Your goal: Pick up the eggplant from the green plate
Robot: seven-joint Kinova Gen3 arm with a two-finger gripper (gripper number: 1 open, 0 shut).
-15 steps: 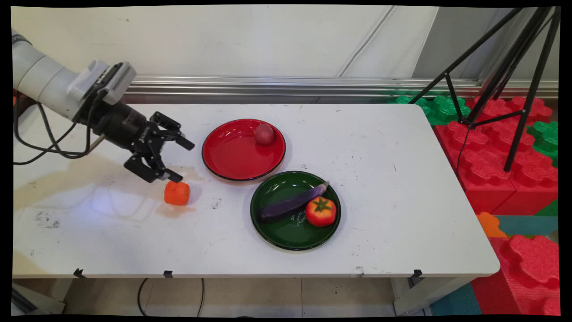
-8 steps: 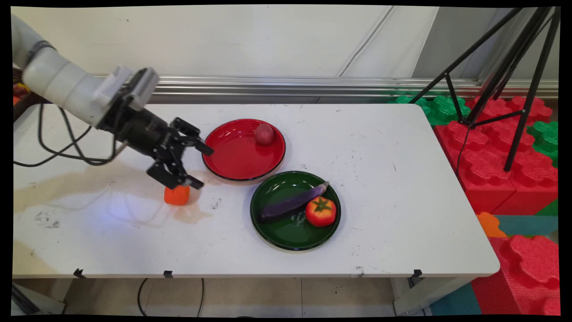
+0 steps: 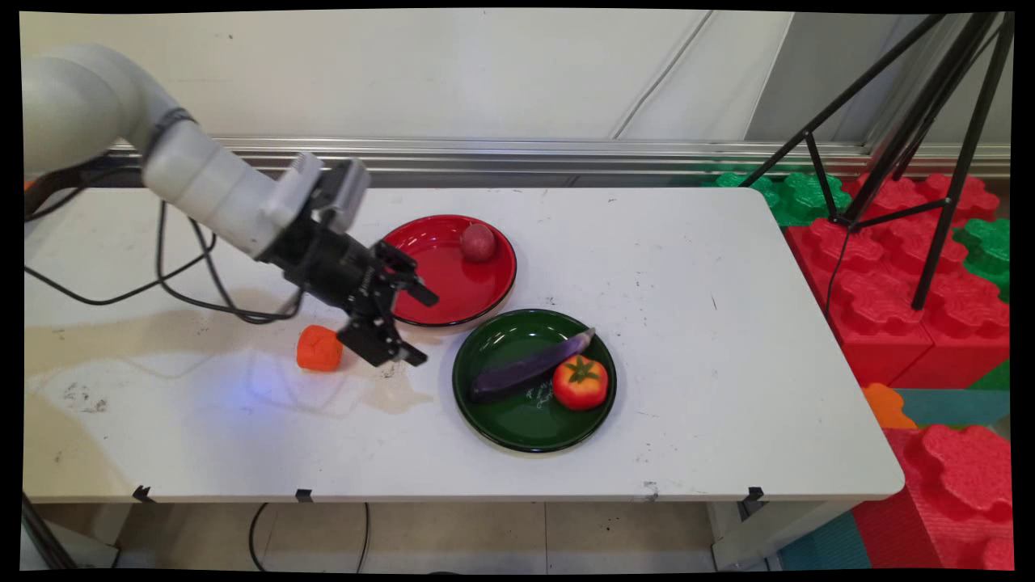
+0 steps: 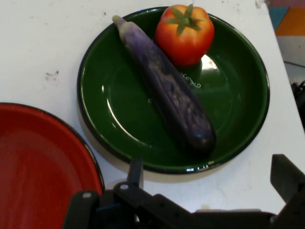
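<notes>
White table point(image 3: 687, 267), main view: gripper point(image 3: 412, 327) well above the surface, jaws spread wide and empty, between orange block point(image 3: 319, 348) and green plate point(image 3: 485, 420). Block just left of the lower finger. Red plate point(image 3: 404, 299) directly behind, small reddish ball point(image 3: 478, 242) at its far rim. Eggplant point(image 3: 525, 368) and tomato point(image 3: 580, 381) touching on the green plate.

Hand view: green plate point(image 4: 119, 124) straight ahead, eggplant point(image 4: 167, 90) lying diagonally, tomato point(image 4: 184, 34) beside its stem end. Red plate point(image 4: 38, 167) at lower left.

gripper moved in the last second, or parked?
Yes. The gripper has swung rightward, past the orange block, and now hangs open between the red plate and green plate.
</notes>
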